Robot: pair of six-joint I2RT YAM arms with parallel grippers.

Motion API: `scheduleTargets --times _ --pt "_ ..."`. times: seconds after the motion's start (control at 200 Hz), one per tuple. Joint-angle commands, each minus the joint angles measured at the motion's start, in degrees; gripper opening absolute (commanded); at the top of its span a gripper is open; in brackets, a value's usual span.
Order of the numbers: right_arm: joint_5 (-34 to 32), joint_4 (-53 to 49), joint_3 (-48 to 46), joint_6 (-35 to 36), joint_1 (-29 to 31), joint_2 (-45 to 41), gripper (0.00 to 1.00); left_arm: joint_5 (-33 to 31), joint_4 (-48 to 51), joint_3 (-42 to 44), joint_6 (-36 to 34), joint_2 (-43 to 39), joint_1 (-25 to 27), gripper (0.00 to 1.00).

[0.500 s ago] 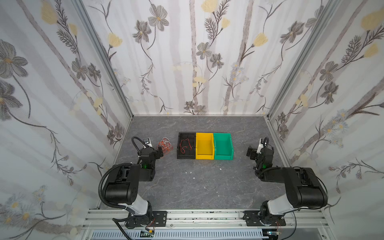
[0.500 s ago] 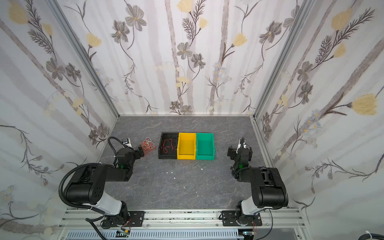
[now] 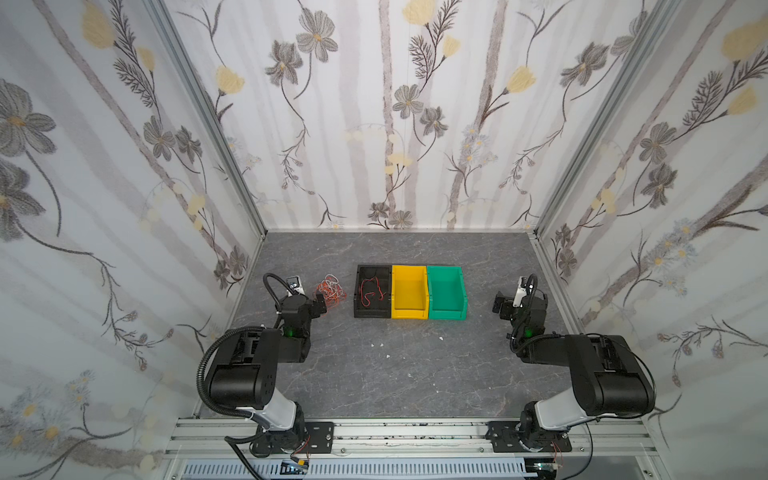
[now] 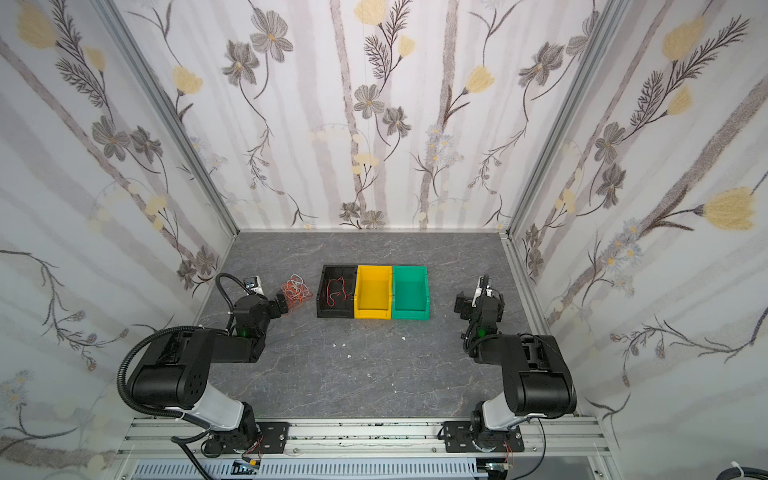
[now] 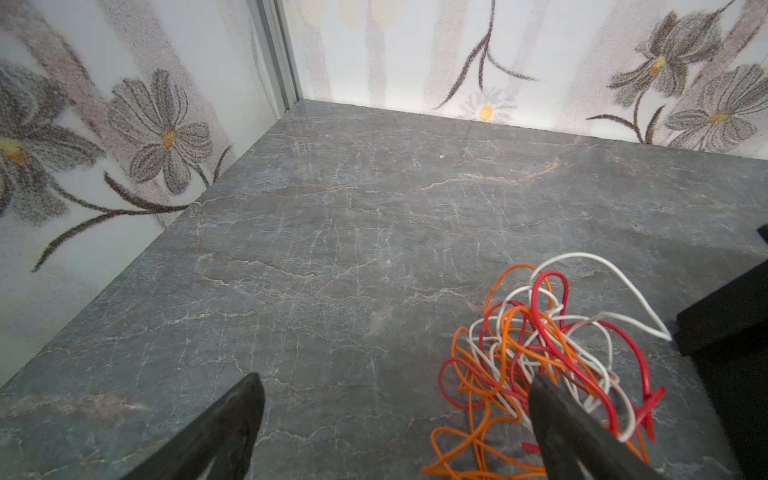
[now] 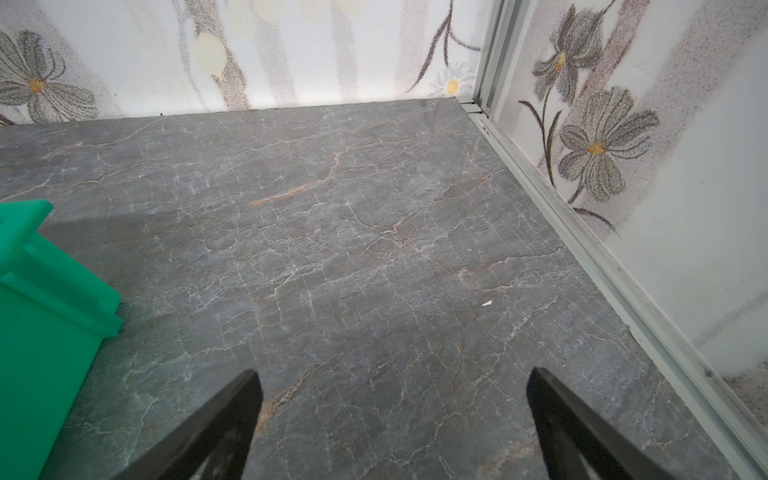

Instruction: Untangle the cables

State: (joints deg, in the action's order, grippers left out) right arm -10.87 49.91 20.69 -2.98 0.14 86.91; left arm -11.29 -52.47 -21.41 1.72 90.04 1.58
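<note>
- The cables (image 5: 544, 357): thin, limp red, orange and white loops heaped on the grey marbled table (image 5: 332, 249), just beside the black bin (image 3: 372, 314). One red wire (image 3: 371, 291) sits inside it.
- Nothing's visibly shifted from half a second ago, so the untangling looks stalled.
- Left gripper (image 5: 395, 380) gapes empty at the heap. Right gripper (image 6: 392, 376) is wide, empty, well apart.

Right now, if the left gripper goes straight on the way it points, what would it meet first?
Probably the cables: the tangle lies right at one finger of the open left gripper, perhaps touching it. Between the fingers its edge shows beside that finger, the rest is bare table, up to the wall.
</note>
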Motion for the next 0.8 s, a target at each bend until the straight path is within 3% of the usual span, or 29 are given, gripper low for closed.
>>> scheduleTargets --times 0.0,0.405,0.465,0.62,0.794 --pt "0.2 1.8 0.0 0.1 0.2 -0.2 0.99 0.1 -0.9 -0.4 0.3 -0.2 0.0 1.00" --pt "1.4 -1.1 0.8 -0.3 -0.3 -2.6 0.99 -0.6 -0.5 -0.2 0.9 -1.2 -0.1 1.00" --pt "2.7 -7.5 2.4 -0.2 -0.7 -5.8 0.99 -2.0 4.6 -1.7 1.5 -4.0 -0.2 1.00" --pt "3.4 -21.4 8.0 -0.3 -0.7 -11.9 0.99 -2.9 28.8 -11.4 3.8 -11.1 -0.2 1.00" --pt "5.1 -35.5 14.9 -3.9 -0.5 -14.7 0.99 1.7 47.2 -19.2 9.4 -15.3 -0.2 1.00"
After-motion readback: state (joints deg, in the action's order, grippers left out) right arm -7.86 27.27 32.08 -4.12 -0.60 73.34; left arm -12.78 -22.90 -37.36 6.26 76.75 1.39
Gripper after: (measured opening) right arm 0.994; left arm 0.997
